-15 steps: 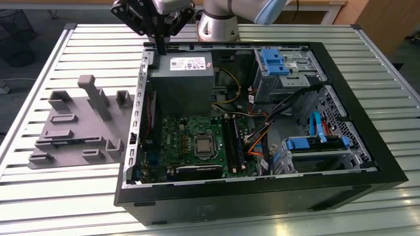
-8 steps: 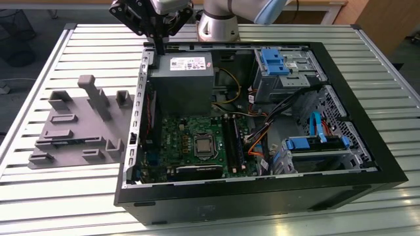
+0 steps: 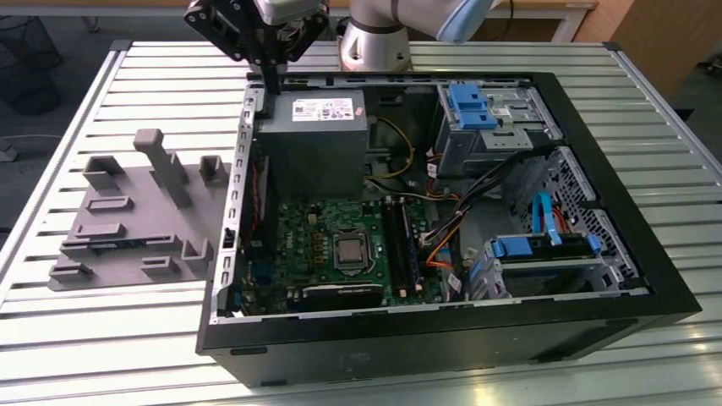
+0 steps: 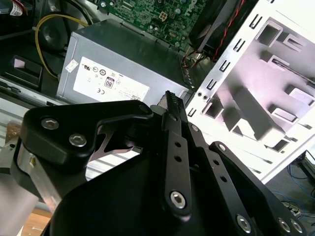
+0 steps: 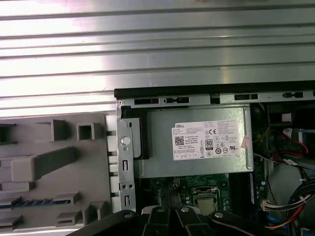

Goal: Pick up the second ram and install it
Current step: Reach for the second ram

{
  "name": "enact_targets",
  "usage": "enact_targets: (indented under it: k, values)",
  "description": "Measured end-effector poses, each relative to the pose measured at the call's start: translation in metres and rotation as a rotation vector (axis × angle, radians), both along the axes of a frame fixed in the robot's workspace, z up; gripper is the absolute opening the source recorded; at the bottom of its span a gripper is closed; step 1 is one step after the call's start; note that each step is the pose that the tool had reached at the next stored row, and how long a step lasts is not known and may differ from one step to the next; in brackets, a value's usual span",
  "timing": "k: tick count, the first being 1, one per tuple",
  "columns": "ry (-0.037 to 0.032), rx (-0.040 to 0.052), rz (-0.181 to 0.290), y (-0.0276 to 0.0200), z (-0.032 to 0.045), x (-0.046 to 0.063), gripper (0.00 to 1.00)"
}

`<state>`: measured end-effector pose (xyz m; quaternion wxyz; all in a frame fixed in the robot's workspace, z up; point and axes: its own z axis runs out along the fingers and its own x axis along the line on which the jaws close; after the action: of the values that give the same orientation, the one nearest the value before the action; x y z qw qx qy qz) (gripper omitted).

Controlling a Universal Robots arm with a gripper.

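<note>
**Exterior view.** A slatted metal table [image 3: 101, 347] carries an open black computer case [image 3: 451, 351]. At the exterior view's left stands a grey plastic fixture [image 3: 147, 193] with upright blocks. The arm [image 3: 378, 38] stands at the upper edge of the frame. Its gripper [image 3: 270, 85] hangs in the upper left, fingers pointing down at the corner where the case wall meets the grey power supply [image 3: 310, 144]. The fingers read as one dark bar. They appear pressed together with nothing between them, though the angle is poor. The second ram [image 3: 107, 246] appears to be the dark strip standing on edge in a low slot in the lower left part of the fixture. It is well apart from the gripper and untouched. Inside the case, the green motherboard [image 3: 321, 241] lies below the power supply in the frame. The long black memory slots [image 3: 401, 245] run just to the right of the processor socket [image 3: 352, 251].

**Second wrist view.** The gripper [image 4: 171, 101] ends over the labelled power supply [image 4: 123, 64], its fingertips meeting. The fixture [image 4: 236, 73] lies beyond the case wall.

**First wrist view.** The power supply [image 5: 197, 142] sits inside the case rim, and the fixture [image 5: 93, 172] lies alongside the case. The second ram [image 5: 29, 202] shows as a bluish strip in one of the fixture's slots.
</note>
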<state>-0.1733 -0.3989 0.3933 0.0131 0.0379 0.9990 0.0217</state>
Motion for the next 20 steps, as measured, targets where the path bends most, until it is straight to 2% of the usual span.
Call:
enact_targets:
  k: [20]
  values:
    - [0.0,0.0,0.0,0.0,0.0,-0.0073,0.11]
